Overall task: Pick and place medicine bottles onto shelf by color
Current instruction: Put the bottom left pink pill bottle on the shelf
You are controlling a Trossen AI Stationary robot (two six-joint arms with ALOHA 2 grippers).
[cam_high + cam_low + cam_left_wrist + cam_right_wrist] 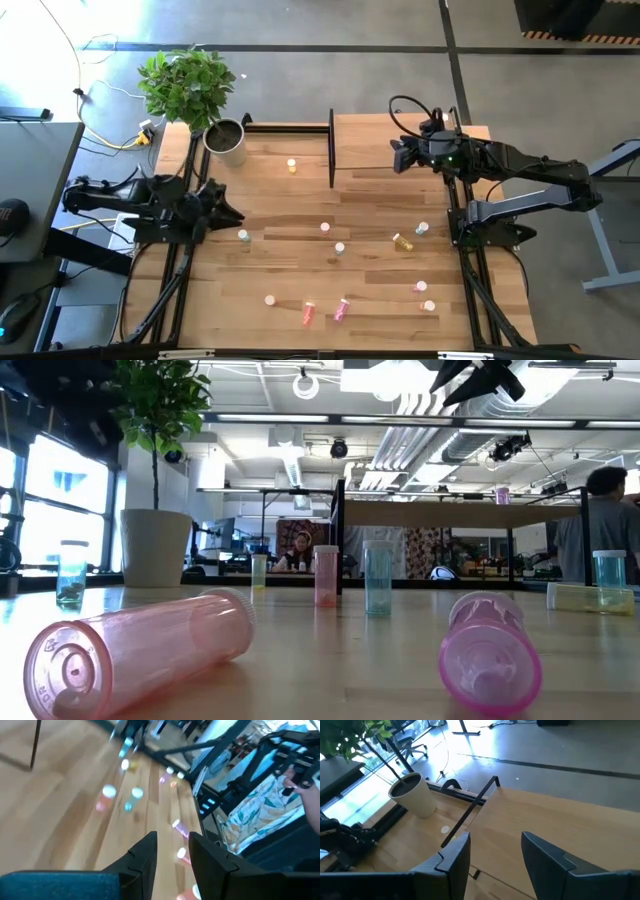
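Note:
Several small medicine bottles stand or lie scattered on the wooden table point(290, 270): a yellow one point(291, 166) at the far side, pale ones point(339, 248) in the middle, a pink one point(140, 650) and a magenta one point(490, 655) lying on their sides near the front edge. The shelf point(410, 145), a light-wood board on black posts, stands at the far right. My left gripper point(228, 212) is open at the table's left edge, a pale bottle point(243, 236) just beside it. My right gripper point(495, 852) hovers open over the shelf board point(560, 825).
A potted plant in a pale pot point(225, 140) stands at the far left corner, next to the shelf's black end frame point(331, 150). Black rails point(475, 270) run along both table sides. People show in the room beyond, in the low view.

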